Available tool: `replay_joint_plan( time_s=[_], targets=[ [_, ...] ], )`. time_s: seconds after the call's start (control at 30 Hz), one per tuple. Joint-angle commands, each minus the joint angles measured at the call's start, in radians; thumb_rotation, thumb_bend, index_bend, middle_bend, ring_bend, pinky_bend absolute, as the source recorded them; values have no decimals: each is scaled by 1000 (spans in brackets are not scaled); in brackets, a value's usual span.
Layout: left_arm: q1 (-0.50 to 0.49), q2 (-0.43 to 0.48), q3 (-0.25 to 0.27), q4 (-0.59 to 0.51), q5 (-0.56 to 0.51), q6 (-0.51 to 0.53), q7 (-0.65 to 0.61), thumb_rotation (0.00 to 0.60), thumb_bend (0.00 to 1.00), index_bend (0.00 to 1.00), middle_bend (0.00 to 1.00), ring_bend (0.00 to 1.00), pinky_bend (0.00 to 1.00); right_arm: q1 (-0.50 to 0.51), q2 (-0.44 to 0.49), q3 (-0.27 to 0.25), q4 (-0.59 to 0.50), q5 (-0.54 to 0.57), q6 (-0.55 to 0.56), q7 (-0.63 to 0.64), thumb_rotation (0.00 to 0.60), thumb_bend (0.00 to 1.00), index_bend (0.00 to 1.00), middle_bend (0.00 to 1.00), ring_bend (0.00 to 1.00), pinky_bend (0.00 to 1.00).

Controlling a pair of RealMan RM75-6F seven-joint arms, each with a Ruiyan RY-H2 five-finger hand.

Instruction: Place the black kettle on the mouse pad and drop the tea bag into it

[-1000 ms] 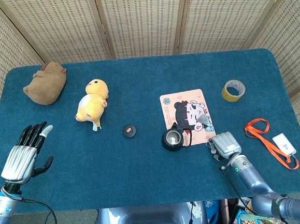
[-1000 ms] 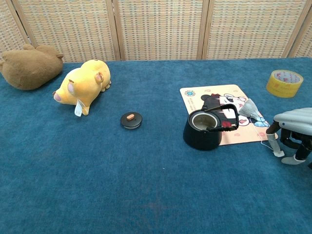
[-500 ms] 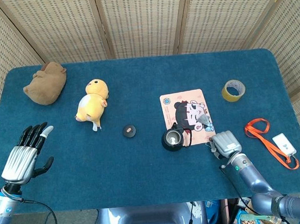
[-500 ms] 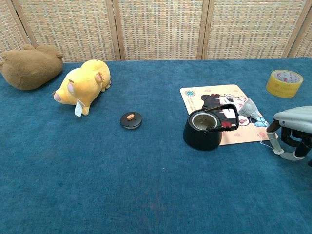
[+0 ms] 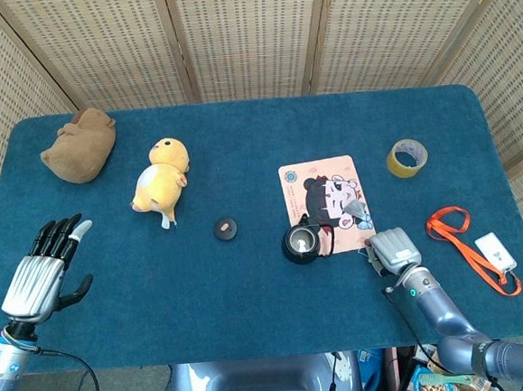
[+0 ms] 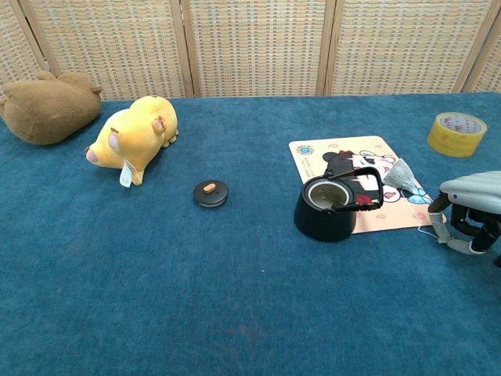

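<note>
Two hands show over the blue table (image 5: 239, 143). The left hand (image 5: 43, 270) hovers at the near left corner, well apart from everything, fingers straight and spread, holding nothing. The right hand (image 5: 392, 250) sits just off the near right corner of the mouse pad (image 5: 324, 191), palm down; in the chest view the right hand (image 6: 470, 210) has its fingers curled under the palm toward the cloth, and I cannot tell whether anything is pinched between them.

The black kettle (image 6: 332, 205) stands upright with its lid off and its handle folded down to the right, straddling the near left edge of the mouse pad (image 6: 344, 160), partly on the pad and partly on the table. The tea bag (image 6: 404, 174) lies on the right side of the pad, near its edge, with a thin string trailing toward the right hand. The kettle lid (image 6: 211, 193) lies on the table well left of the kettle.

A yellow plush (image 5: 163, 182) and a brown plush (image 5: 80, 144) lie toward the far left. A roll of yellow tape (image 5: 407, 158) sits right of the pad, and an orange lanyard (image 5: 469, 242) with a white card lies near the right edge
</note>
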Motion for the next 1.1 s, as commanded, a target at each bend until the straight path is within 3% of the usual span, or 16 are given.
replay_joint_plan(
  time_s=[0.03, 0.7, 1.1],
  targets=[
    [1, 1, 0, 0, 0, 1, -1, 600, 392, 0, 0, 0, 0, -1, -2, 1, 4, -1, 1, 7, 600, 601, 584, 924, 997, 1000],
    [9, 7, -4, -14, 2, 15, 4, 600, 392, 0, 0, 0, 0, -37, 22, 18, -6, -63, 49, 111, 600, 675, 642, 929, 997, 1000],
    [20, 21, 5, -38, 11, 21, 20, 600, 393, 0, 0, 0, 0, -68, 133, 51, -127, -175, 142, 185, 600, 682, 667, 934, 997, 1000]
  ],
)
